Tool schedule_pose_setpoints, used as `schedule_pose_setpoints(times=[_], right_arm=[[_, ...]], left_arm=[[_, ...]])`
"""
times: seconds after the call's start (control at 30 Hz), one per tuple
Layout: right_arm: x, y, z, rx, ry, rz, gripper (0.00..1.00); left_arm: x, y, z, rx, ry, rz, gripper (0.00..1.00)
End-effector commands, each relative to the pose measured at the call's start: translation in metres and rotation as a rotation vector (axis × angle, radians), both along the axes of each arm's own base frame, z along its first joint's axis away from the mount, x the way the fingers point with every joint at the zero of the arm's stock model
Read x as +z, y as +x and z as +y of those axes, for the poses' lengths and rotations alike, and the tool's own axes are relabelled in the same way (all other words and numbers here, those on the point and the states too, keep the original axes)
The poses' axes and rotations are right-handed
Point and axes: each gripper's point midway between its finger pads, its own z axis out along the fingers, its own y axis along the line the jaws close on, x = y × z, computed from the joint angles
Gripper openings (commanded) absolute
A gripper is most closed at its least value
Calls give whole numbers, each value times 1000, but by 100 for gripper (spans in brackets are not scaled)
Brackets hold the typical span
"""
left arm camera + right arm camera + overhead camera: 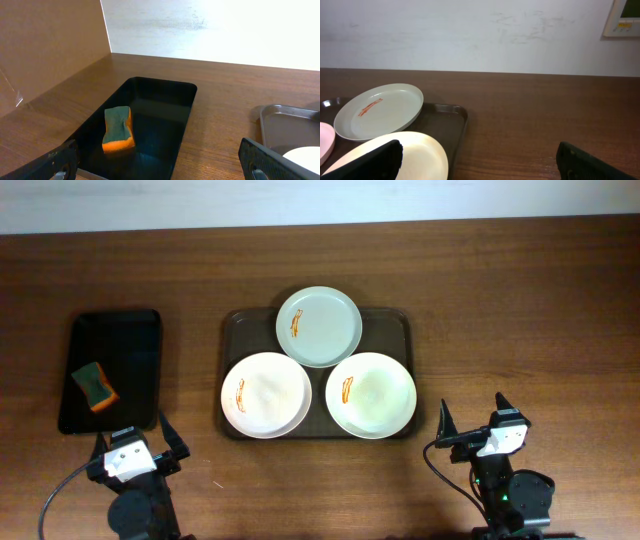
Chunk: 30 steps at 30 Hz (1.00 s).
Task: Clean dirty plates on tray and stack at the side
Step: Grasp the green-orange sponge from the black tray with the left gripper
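Table point(520, 300): brown tray point(245, 330) centre, black tray point(120, 340) left. On brown tray, three smeared plates touching: green plate point(319, 327) rear, left cream plate point(266, 395), right cream plate point(371, 394) front. Fingers apart, empty: left gripper point(135, 440), right gripper point(474, 418). In black tray, sponge point(95, 385).

From above I see soft, even light, and everything looks sharp. In my left wrist view the far wall point(210, 30) is so bright it turns plain white, and the black tray point(165, 125) looks dark and dull. In my right wrist view the nearest plate point(425, 155) glows, and the dark fingers point(365, 165) look fuzzy.
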Motion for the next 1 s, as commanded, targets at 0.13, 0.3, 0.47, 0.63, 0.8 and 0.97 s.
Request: schedule_pose_setpoints(times=[0.13, 0.3, 0.47, 0.63, 0.8, 0.97], right_arm=[[-3, 0, 1, 3, -3, 3, 98], [-3, 0, 1, 3, -3, 3, 98], [-3, 0, 1, 4, -3, 3, 98], [-3, 0, 1, 2, -4, 3, 98], [-2, 0, 4, 20, 25, 5, 98], [49, -12, 18, 100, 58, -45, 98]], left_arm=[[-5, 2, -3, -20, 5, 7, 99], [-5, 2, -3, -20, 5, 7, 99], [-5, 2, -3, -20, 5, 7, 99], [2, 5, -9, -58, 10, -25, 99], [9, 11, -30, -184, 6, -53, 99], [58, 15, -41, -247, -58, -78, 99]])
